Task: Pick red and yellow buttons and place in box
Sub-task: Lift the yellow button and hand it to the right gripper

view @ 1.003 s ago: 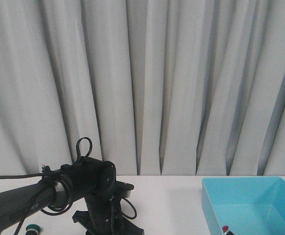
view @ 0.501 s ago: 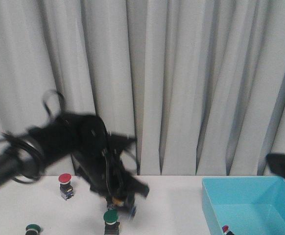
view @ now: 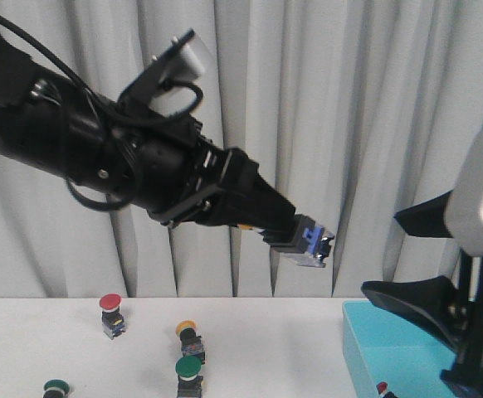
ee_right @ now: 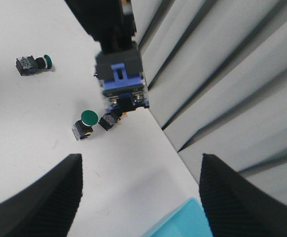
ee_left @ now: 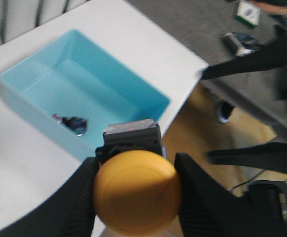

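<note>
Reaching high above table [view: 266, 332] in front view, left gripper [view: 306, 242] clamping yellow button [view: 309, 245] aloft, short of box [view: 391, 348]. Left wrist view: fingers [ee_left: 195, 197] squeezing button. Right wrist view: right gripper [ee_right: 139, 197] spreading wide, holding nothing.

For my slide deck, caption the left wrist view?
Left tool carries a yellow button above the table, short of the light blue box.

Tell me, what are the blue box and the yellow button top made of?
The box looks like smooth light blue plastic: thin, even walls with a soft sheen. The yellow button cap, held in the left gripper, looks like matte plastic too, round and plainly colored, though the blur leaves that uncertain.
</note>
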Robot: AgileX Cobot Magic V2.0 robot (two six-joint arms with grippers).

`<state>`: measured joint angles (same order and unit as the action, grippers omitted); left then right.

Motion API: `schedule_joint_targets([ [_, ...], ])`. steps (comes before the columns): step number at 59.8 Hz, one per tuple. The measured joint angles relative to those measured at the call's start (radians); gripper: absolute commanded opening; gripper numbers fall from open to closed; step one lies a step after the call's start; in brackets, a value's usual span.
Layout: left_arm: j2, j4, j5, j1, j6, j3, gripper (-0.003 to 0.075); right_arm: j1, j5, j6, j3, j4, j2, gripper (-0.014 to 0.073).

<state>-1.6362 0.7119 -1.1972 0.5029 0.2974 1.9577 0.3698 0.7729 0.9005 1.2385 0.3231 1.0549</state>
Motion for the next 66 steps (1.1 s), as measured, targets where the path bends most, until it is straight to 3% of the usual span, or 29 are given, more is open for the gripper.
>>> schedule_joint_targets([
  [11, 0.009, 0.077, -0.036, 0.000, 0.007, 0.000, -0.0006, 0.001, -0.030, 0.035, 0.000, 0.030, 0.023, 0.0484],
  [28, 0.009, 0.099, -0.039, 0.000, 0.029, 0.000, -0.0001, 0.039, -0.025, 0.206, 0.000, 0.179, 0.025, 0.0484],
  [38, 0.009, 0.100, -0.041, 0.000, 0.029, 0.000, 0.0002, 0.091, -0.032, 0.233, 0.000, 0.181, 0.025, 0.0484],
  [57, 0.009, 0.100, -0.041, 0.069, 0.032, 0.000, 0.0003, 0.094, -0.073, 0.234, 0.000, 0.147, 0.025, 0.0481],
  [66, 0.009, 0.103, -0.041, 0.076, 0.033, 0.000, 0.0003, 0.094, -0.074, 0.234, 0.000, 0.147, 0.025, 0.0395],
])
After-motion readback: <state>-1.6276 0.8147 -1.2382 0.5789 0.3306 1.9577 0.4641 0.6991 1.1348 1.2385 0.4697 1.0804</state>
